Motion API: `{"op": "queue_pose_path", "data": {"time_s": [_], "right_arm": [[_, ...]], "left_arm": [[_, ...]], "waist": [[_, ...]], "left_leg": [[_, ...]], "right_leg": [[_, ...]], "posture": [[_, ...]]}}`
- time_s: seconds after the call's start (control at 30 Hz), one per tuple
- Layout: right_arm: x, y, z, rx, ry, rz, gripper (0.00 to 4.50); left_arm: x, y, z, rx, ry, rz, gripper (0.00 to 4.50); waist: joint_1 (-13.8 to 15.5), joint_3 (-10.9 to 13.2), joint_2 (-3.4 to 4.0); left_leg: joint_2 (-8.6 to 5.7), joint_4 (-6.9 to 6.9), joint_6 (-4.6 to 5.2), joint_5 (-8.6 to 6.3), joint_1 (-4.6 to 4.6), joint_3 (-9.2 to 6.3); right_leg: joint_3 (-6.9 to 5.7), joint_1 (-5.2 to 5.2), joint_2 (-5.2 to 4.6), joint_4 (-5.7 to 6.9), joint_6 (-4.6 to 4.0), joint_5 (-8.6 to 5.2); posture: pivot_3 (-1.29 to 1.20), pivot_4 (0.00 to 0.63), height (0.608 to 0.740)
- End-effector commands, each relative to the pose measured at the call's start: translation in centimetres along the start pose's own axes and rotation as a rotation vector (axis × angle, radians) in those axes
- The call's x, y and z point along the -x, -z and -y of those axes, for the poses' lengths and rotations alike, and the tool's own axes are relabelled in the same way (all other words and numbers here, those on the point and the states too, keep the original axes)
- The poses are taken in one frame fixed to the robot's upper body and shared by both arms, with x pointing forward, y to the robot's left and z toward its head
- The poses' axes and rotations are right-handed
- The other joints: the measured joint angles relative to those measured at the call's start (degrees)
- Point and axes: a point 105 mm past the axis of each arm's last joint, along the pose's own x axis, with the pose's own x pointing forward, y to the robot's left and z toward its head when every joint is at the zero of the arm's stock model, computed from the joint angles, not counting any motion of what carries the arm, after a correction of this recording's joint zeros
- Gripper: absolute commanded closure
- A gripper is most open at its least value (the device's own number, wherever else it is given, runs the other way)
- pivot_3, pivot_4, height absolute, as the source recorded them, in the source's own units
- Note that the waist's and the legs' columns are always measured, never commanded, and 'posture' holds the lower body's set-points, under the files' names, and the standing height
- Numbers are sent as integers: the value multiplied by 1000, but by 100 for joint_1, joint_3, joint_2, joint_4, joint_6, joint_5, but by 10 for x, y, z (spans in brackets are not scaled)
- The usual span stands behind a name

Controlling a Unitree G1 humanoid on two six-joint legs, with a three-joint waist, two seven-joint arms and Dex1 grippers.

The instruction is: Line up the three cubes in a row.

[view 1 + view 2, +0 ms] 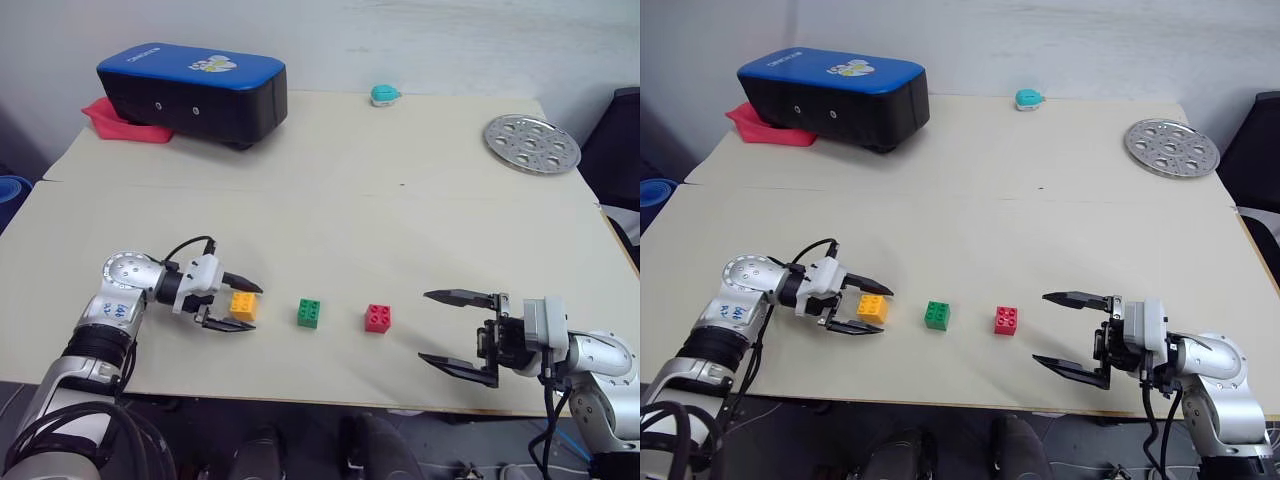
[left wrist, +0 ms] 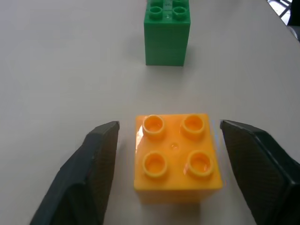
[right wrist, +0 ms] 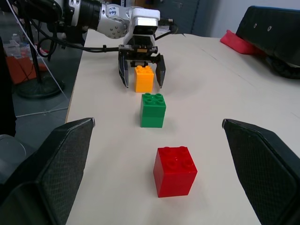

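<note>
Both tools gape empty; left tool (image 1: 233,306) straddles orange brick (image 1: 243,305), fingers clear. Green brick (image 1: 309,313), red brick (image 1: 378,318) sit in row on bench (image 1: 400,220). Right tool (image 1: 455,335) apart.

My work surface is a pale beige table (image 1: 330,200), apparently two boards butted together, since a faint seam runs across it. Near my edge three studded cubes stand in a row, apart from one another: the orange-yellow cube (image 1: 243,305) on my left, the green cube (image 1: 309,313) in the middle, the red cube (image 1: 378,318) on my right. At the far left sits a black box with a blue top (image 1: 193,90), with something red (image 1: 125,122), perhaps a cloth, lying partly beneath it. A small teal round object (image 1: 385,95) rests at the far edge, and a perforated metal disc (image 1: 531,143) lies at the far right.
</note>
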Motion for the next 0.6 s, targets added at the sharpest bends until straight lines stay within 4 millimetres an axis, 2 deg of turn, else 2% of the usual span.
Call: {"op": "queue_pose_path", "data": {"time_s": [0.03, 0.13, 0.23, 0.33, 0.43, 0.5, 0.6], "right_arm": [[3, -7, 1, 37, -2, 25, 0], [5, -8, 3, 32, -24, 12, 0], [7, -12, 7, 37, -52, -15, 0], [11, -13, 11, 85, -137, -161, 0], [16, -17, 29, 87, -85, -273, 0], [18, -20, 34, 98, -85, -289, 0], [19, -15, 33, 77, -99, -273, 0]], "left_arm": [[27, -9, 10, -37, -1, 3, 427], [56, -3, 22, -14, -114, -67, 427], [75, 0, 32, -12, -201, -130, 427], [98, -7, 37, 38, -342, -127, 427], [128, -22, 33, 86, -506, -99, 427], [135, -22, 41, 93, -509, -118, 427], [132, -16, 49, 79, -487, -161, 427]], "waist": [[-28, 0, 0], [-69, 0, 0], [-21, 1, 1], [-11, 4, 6], [14, 4, 2], [4, 4, 2], [-1, 4, 3]], "left_leg": [[2, 0, 0, 0, 0, 1], [10, -3, -1, -1, 3, 3], [9, -7, 11, -7, 6, -1], [1, -5, 28, -16, 4, -2], [1, -6, 31, -18, 1, -16], [0, -8, 30, -18, 0, -17], [-1, -19, 28, -19, 3, -12]], "right_leg": [[1, -1, 1, 0, 0, 0], [6, -3, 6, 1, -2, -1], [2, -1, 1, 1, -4, -2], [3, -1, -15, 3, -4, -2], [-7, 3, -20, -2, -4, -2], [-9, 2, -22, -2, -5, -3], [-9, 1, -21, -9, -8, -4]], "posture": [[0, 150, 740], [0, 150, 740], [0, 150, 740], [0, 150, 740], [0, 150, 740], [0, 150, 740], [0, 150, 740]]}}
